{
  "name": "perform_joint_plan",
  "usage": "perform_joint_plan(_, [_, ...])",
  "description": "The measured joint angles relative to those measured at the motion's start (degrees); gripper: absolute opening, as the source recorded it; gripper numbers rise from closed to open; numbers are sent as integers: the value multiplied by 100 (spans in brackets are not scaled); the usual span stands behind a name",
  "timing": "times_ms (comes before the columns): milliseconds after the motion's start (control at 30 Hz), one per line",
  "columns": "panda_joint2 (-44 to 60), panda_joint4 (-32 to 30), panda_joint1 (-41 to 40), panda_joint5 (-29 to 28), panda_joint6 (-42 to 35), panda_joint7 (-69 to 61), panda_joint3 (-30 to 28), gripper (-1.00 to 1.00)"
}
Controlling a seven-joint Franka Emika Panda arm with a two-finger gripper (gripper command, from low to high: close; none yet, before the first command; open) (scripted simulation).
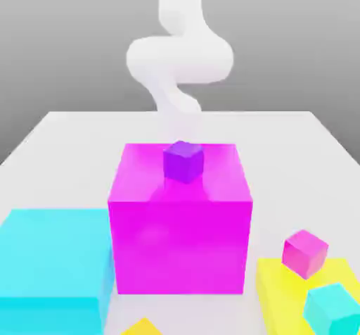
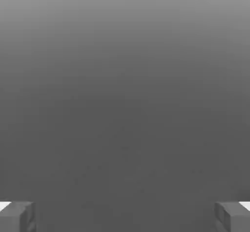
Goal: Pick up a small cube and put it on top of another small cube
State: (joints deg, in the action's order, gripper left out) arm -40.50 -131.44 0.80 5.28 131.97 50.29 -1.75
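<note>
A small bright-yellow cube lies at the exterior view's bottom edge, partly cut off, in front of the big magenta block. A small purple cube sits on top of that magenta block. A small pink cube and a small cyan cube rest on the large yellow block at the exterior view's right. The white arm rises behind the magenta block. In the hand view my gripper is open, its fingertips far apart with only grey background between them.
A big cyan block stands at the exterior view's left, touching or nearly touching the magenta block. The white table stretches behind and to both sides of the magenta block.
</note>
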Motion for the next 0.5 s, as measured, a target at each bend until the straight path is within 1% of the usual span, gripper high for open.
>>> perform_joint_plan(133, [903,66,73,818,2,780,-190,0])
perform_joint_plan(267, [1777,130,81,1468,-7,1634,-254,0])
perform_joint_plan(400, [2625,185,50,1934,22,2618,-231,0])
perform_joint_plan(500, [3230,212,18,2151,94,3444,-185,0])
